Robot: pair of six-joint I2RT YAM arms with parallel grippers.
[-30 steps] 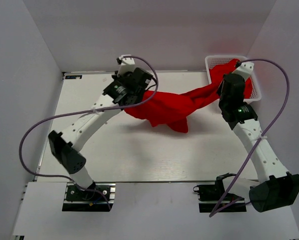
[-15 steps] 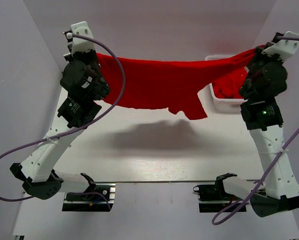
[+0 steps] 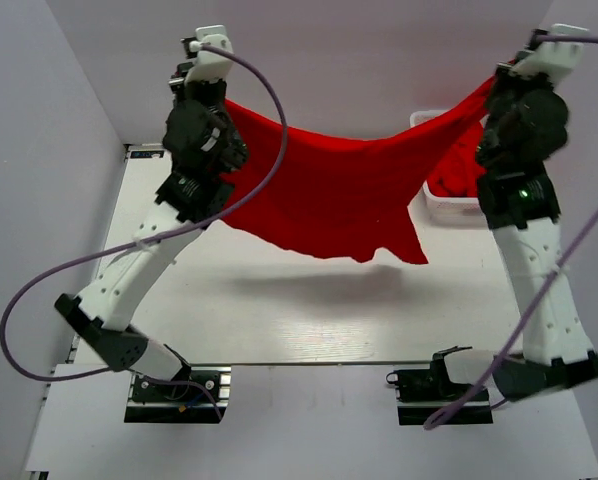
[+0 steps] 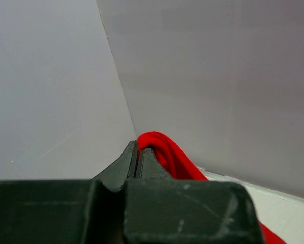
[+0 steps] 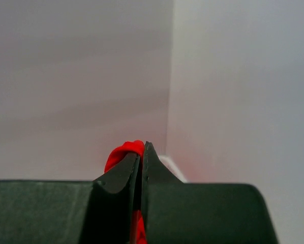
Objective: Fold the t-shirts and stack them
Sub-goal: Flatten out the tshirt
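Red cloth first, seen from above: hangs as one t-shirt (image 3: 329,200) slung between two raised arms, clear of the table (image 3: 279,320), sagging in the middle, with hem and one sleeve drooping lowest. Hung as a crumpled rope between the pincers a second ago, lower over the table and trailing out of the basket (image 3: 449,212); has since been hoisted and pulled wide, and is now slackened a little with the left arm brought inward. Points, most likely, to picking-out finished and laying-flat next; no fold made yet, no stack begun. Left pincer (image 3: 219,98) pinched onto the left top corner, right pincer (image 3: 494,88) onto the right one, above the basket. Counting: one t-shirt in the air, one basket at the far right, one red heap (image 3: 454,170) left inside it, too bunched to say how many; two arms, two pincers. From the left wrist: jaws pressed together with barely a slit, a roll of the t-shirt (image 4: 164,152) clamped at the tips and running off down to the right; bare grey walls (image 4: 218,76) beyond. From the right wrist: same story, jaws closed tight on a small red bulge of t-shirt (image 5: 122,151) at the tips, wall corner behind, nothing else to count.
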